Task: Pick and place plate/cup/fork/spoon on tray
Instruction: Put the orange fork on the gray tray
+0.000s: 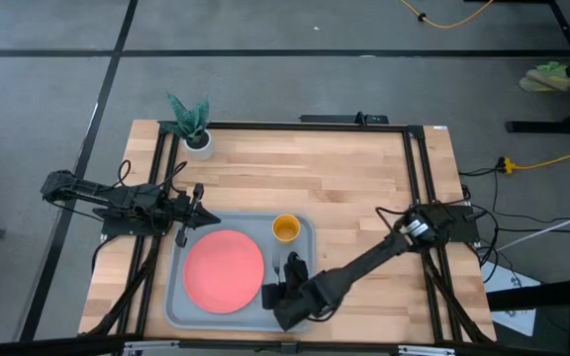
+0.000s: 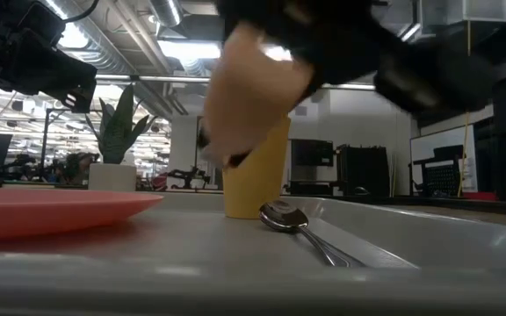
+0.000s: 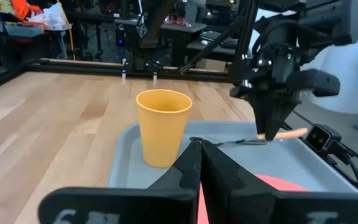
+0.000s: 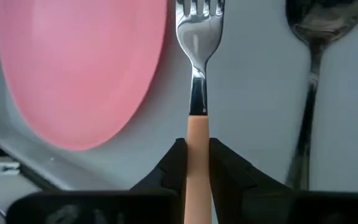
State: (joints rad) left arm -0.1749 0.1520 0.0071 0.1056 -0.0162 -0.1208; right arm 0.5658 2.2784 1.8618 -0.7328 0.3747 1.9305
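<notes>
The grey tray [image 1: 305, 297] lies at the table's near middle. On it lie the pink-red plate [image 1: 224, 272], the upright yellow-orange cup [image 1: 285, 228] and the dark spoon [image 4: 319, 37]. My right gripper [image 1: 290, 287] is over the tray's near right part, between plate and spoon, shut on the orange-handled fork [image 4: 199, 37]. The fork's tines point toward the cup. My left gripper [image 1: 201, 213] is shut and empty, above the tray's far left corner. My right gripper pinches the fork's orange handle [image 4: 197, 134] between its two fingers, a short way behind the metal neck. The fingers come from above, slanting from the near side, and lie across the fork [image 3: 289, 132]. The fork lies level, low over the tray floor; whether it touches I cannot tell.
A white pot with a green plant [image 1: 194, 129] stands at the table's far left corner. The spoon [image 2: 292, 219] lies just right of the fork, along it, bowl toward the cup [image 2: 253, 175]. Bare wood [image 1: 364, 188] lies beyond and right of the tray.
</notes>
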